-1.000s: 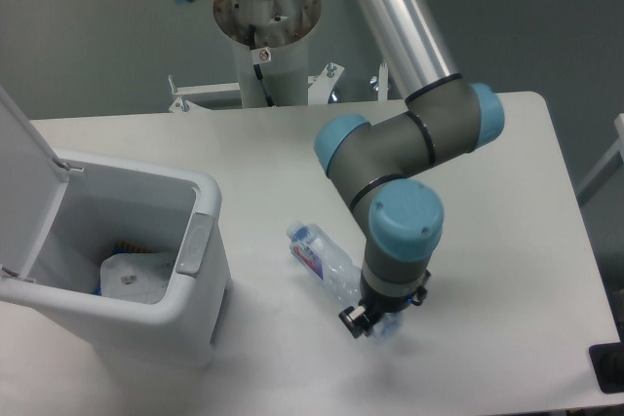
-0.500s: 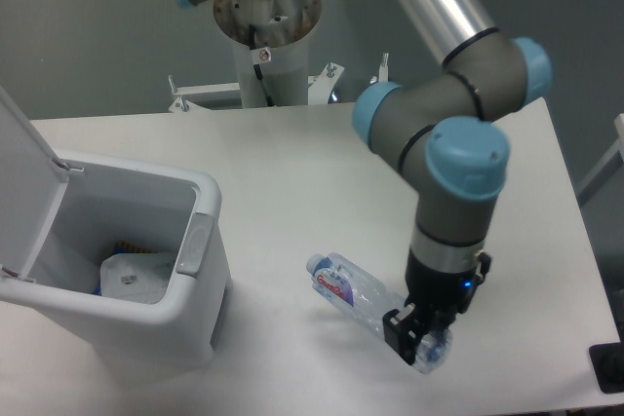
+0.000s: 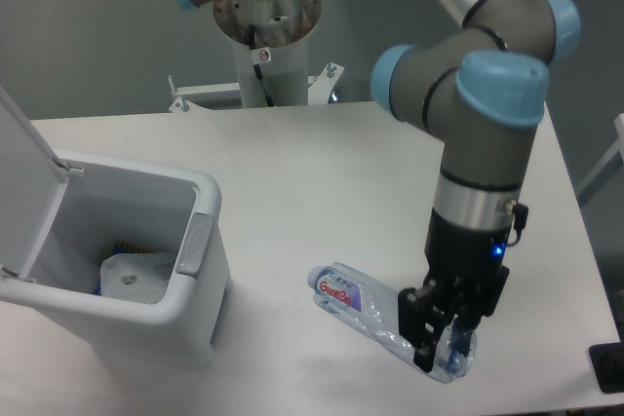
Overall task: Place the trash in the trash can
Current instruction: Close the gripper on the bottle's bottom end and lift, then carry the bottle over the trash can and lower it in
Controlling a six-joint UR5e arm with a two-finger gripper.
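Gripping the bottle (image 3: 375, 314) by its far end at lower right of the frame, your gripper (image 3: 441, 343) has its jaws closed on crushed plastic; it may slip before reaching the bin (image 3: 200, 314) at left.

Bottle (image 3: 363, 309) label: red lettering, too blurred to read.
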